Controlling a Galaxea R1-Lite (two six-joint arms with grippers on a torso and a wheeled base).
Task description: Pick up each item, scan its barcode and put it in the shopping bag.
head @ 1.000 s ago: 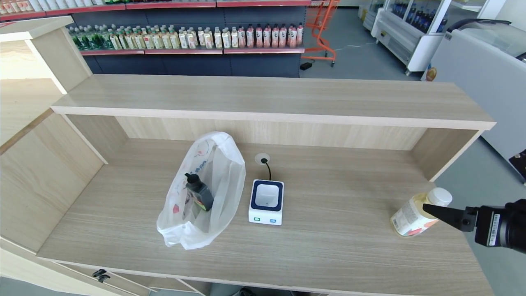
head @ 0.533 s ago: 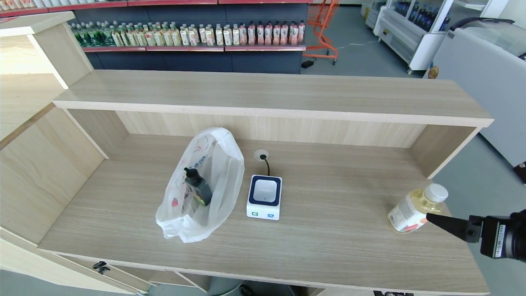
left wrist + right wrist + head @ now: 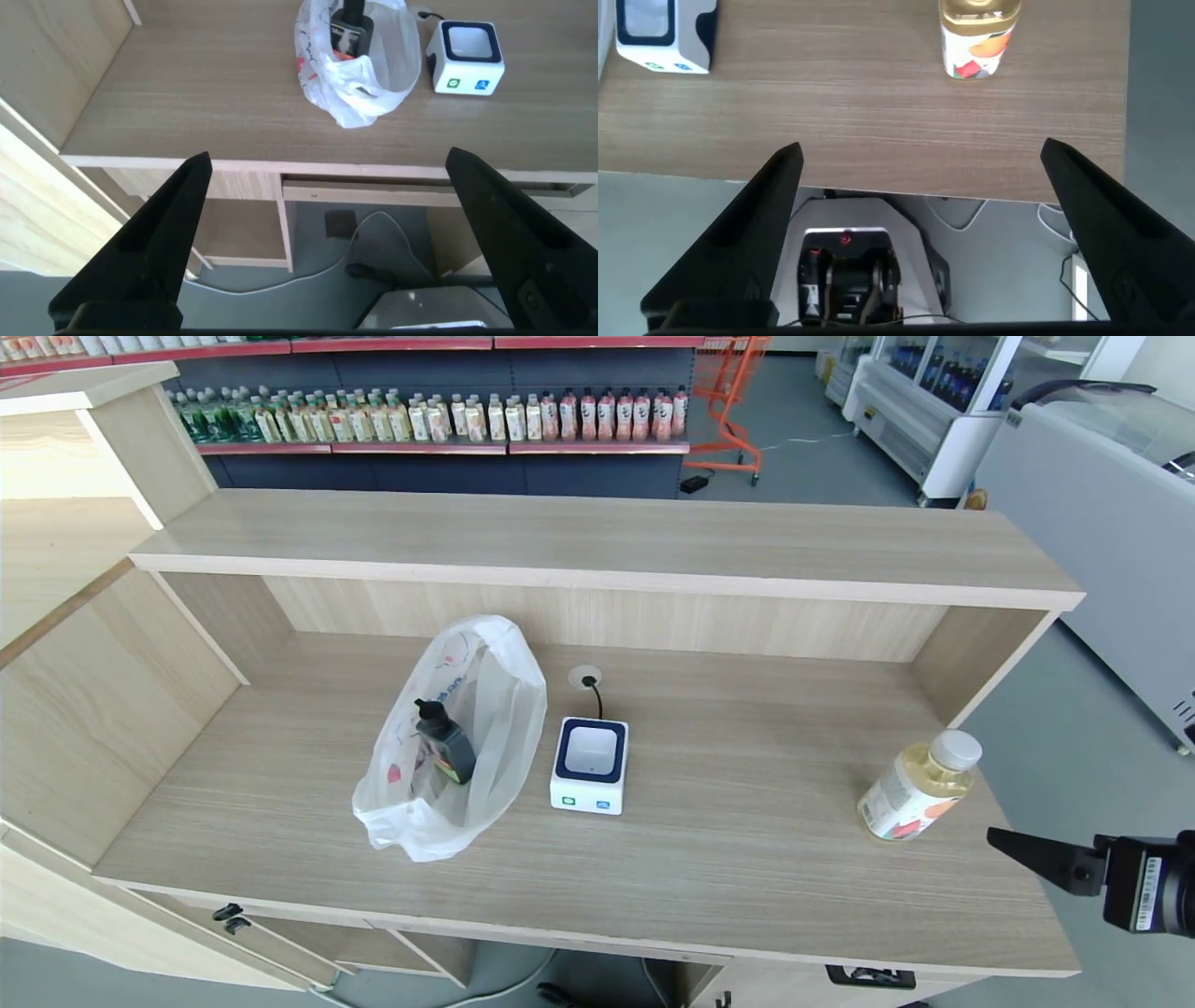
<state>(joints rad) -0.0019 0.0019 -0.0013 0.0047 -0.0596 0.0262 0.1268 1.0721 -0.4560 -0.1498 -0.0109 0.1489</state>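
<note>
A white plastic shopping bag (image 3: 467, 709) stands open on the left of the wooden counter (image 3: 747, 877), with a dark bottle (image 3: 446, 747) inside it. Just right of the bag sits the white barcode scanner (image 3: 589, 765). A pale juice bottle (image 3: 920, 789) with a white cap stands upright near the counter's right end. My right gripper (image 3: 997, 840) is open, off the front right edge, a short way from that bottle (image 3: 976, 37). My left gripper (image 3: 329, 168) is open, in front of the counter edge, facing the bag (image 3: 360, 65) and scanner (image 3: 467, 58).
A raised shelf (image 3: 597, 537) and wooden side walls box in the counter at the back and both ends. A cable runs from the scanner to a hole (image 3: 585, 677). A drawer front (image 3: 420, 191) sits under the counter edge.
The head camera has shifted. My right gripper has drawn back from the juice bottle toward the counter's front right corner; the bottle stays standing.
</note>
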